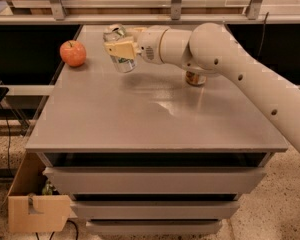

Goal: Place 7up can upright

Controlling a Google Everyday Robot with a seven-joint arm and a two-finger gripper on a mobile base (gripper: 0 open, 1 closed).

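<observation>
The claw point(120, 49), over the table point(140, 119), clamps the tilted 7up can point(124, 64) around its middle.

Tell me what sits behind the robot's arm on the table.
An orange-gold can; only its base shows, the arm covers the rest. The gripper, further left over the table, holds the 7up can.

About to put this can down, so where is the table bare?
The pincer holds the pale can above the table at back left. The whole front half is bare, as is the middle strip between the apple and the orange can. Crowded only at the back right, where the arm covers that can.
</observation>
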